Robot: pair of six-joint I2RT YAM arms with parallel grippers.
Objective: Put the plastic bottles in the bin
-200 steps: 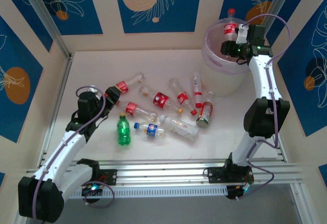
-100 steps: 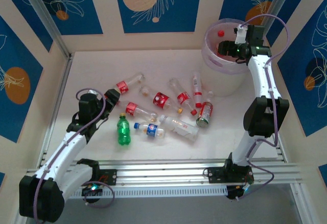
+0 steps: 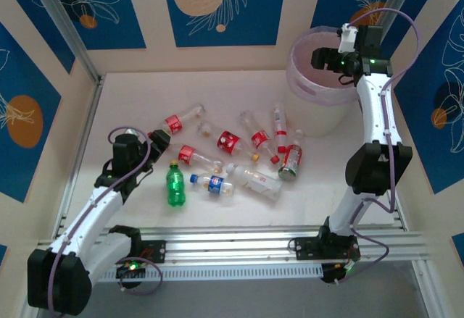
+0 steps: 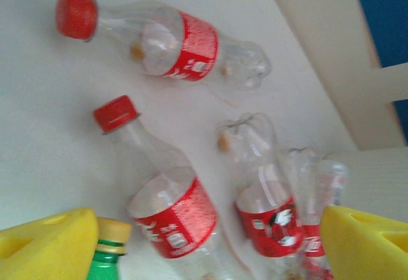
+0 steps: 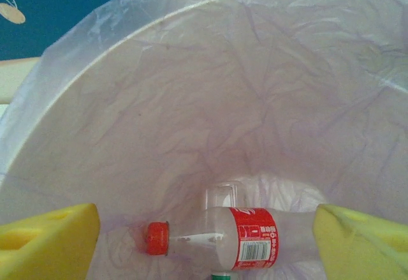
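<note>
The right gripper (image 3: pixel 320 59) hangs over the bin (image 3: pixel 303 88), a pale translucent tub at the far right of the table (image 3: pixel 130 101); its yellow pads (image 5: pixel 44 242) stand wide apart with nothing between them; below, one red-labelled bottle (image 5: pixel 242 236) lies on its side on the bin's floor, red cap (image 5: pixel 156 237) pointing left (the tub's thin liner (image 5: pixel 191 101) wrinkles up the wall around it). Across the table the left gripper (image 3: pixel 161 138) sits low at the left edge of the scattered plastic bottles (image 3: pixel 239 151), jaws likewise spread and holding nothing; its wrist camera looks between the pads (image 4: pixel 366 242) at three clear red-labelled bottles lying flat, the nearest (image 4: pixel 169 213) with its red cap toward the upper left, and a yellow cap on a green bottle (image 4: pixel 108 254) just beside the left pad. From above, that green bottle (image 3: pixel 175 185) lies beside a blue-labelled one (image 3: pixel 212 182) at the near edge of the cluster; the rest, mostly red-labelled, are strewn mid-table, the rightmost close beside the bin.
</note>
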